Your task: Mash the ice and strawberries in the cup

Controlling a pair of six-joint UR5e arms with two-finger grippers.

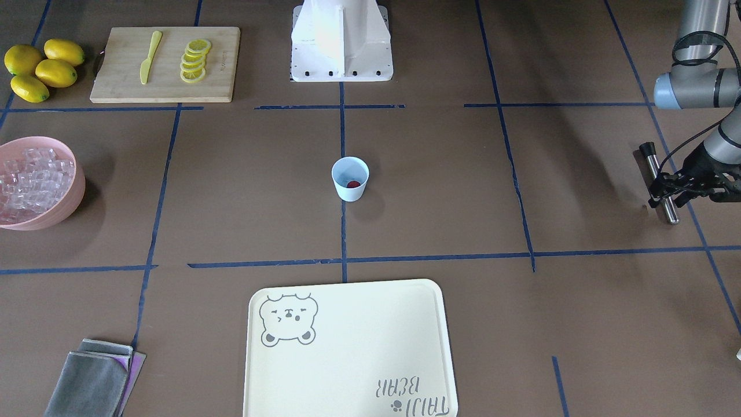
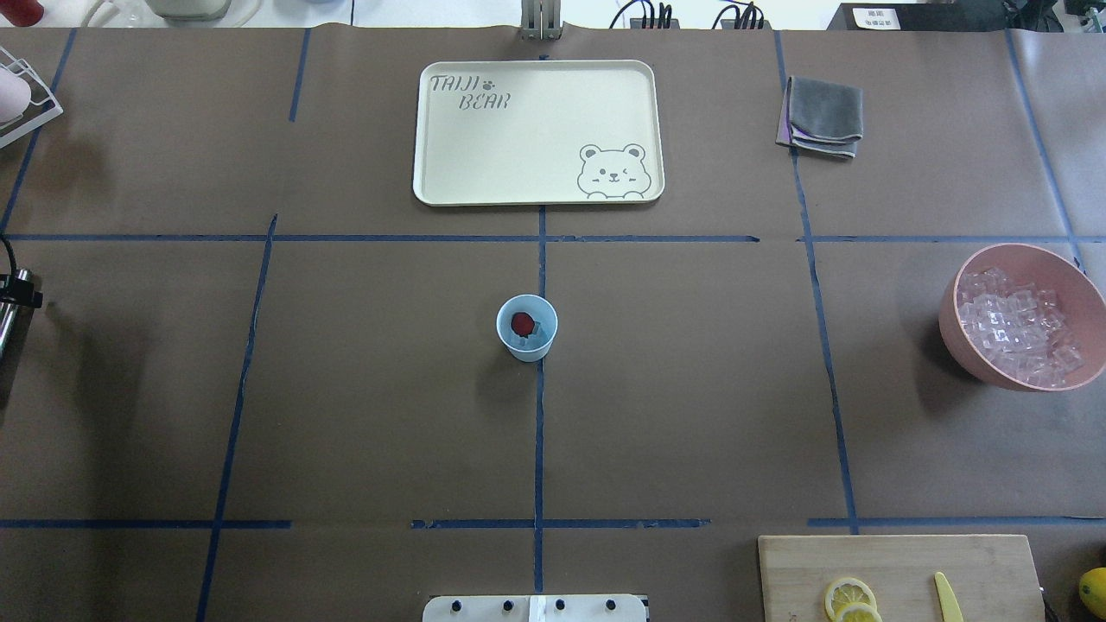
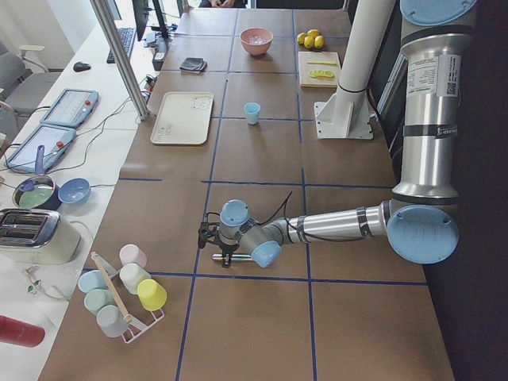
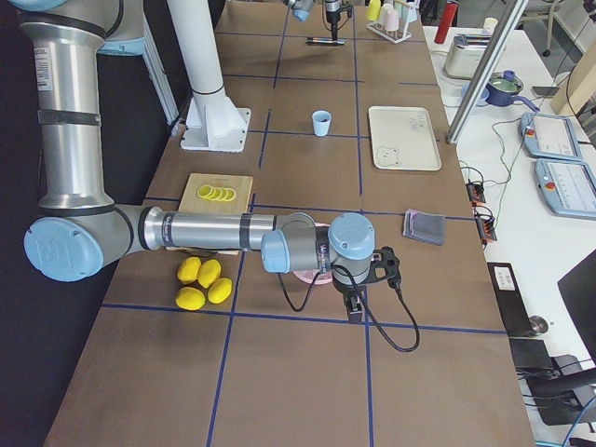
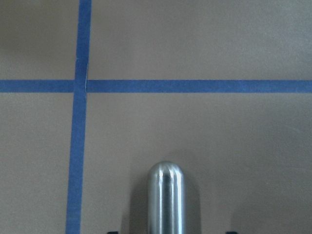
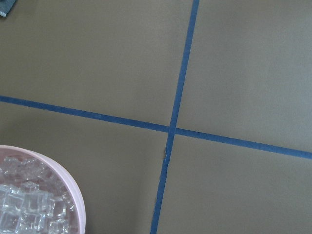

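Note:
The pale blue cup (image 1: 350, 179) (image 2: 527, 328) stands upright at the table's centre, on a blue tape line. A small red strawberry piece (image 2: 521, 323) (image 1: 353, 184) lies inside it, beside what looks like a clear ice cube (image 2: 539, 332). More ice (image 1: 29, 182) fills the pink bowl (image 2: 959, 345). My left gripper (image 1: 666, 194) is low at the table's end, open, its fingers on either side of a steel rod with a black end (image 1: 660, 179) (image 5: 165, 200). My right gripper (image 4: 358, 293) hangs by the pink bowl; I cannot tell whether it is open or shut.
A cream bear tray (image 1: 347, 347) lies across from the robot base (image 1: 341, 46). A cutting board (image 1: 121, 87) carries lemon slices and a yellow knife, with whole lemons (image 1: 43, 69) beside it. A folded grey cloth (image 1: 95, 379) and a rack of cups (image 3: 127, 294) sit near the edges.

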